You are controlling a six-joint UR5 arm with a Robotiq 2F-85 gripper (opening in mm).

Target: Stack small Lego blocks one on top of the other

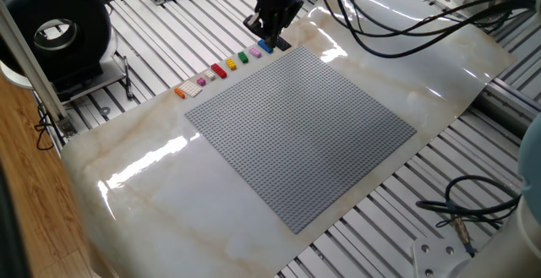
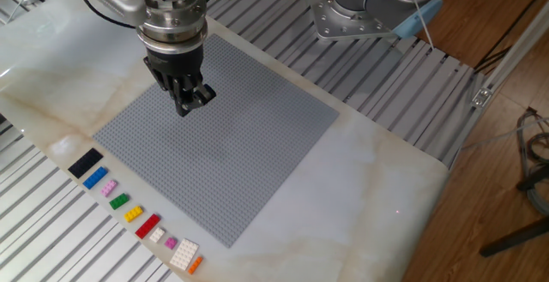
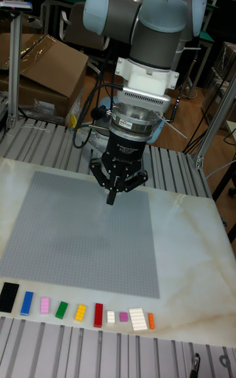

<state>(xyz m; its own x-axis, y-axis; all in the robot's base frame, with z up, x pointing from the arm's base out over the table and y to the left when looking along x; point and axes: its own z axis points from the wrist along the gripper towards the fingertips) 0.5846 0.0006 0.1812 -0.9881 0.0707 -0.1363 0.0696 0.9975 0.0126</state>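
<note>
The small Lego blocks lie in a row on the marble beside the grey baseplate [image 2: 249, 145]: dark navy [image 2: 84, 162], blue [image 2: 95, 178], pink [image 2: 110, 189], green [image 2: 119, 201], yellow [image 2: 133, 214], red [image 2: 147, 226] and orange [image 2: 195, 265]. The tall fixed view shows the same row along the plate's near edge, from navy [image 3: 8, 296] to orange [image 3: 151, 320]. None is stacked on another. My gripper [image 2: 190, 102] hangs over the baseplate [image 3: 72, 240], apart from the row. Its fingers meet in a point, with nothing between them, at the gripper [image 3: 111, 198].
Small white and pink pieces [image 2: 178, 249] lie between the red and orange blocks. The arm's base [image 2: 360, 8] stands beyond the plate. A black round device [image 1: 55, 29] and cables [image 1: 406, 20] border the table. A cardboard box [image 3: 46, 76] sits behind.
</note>
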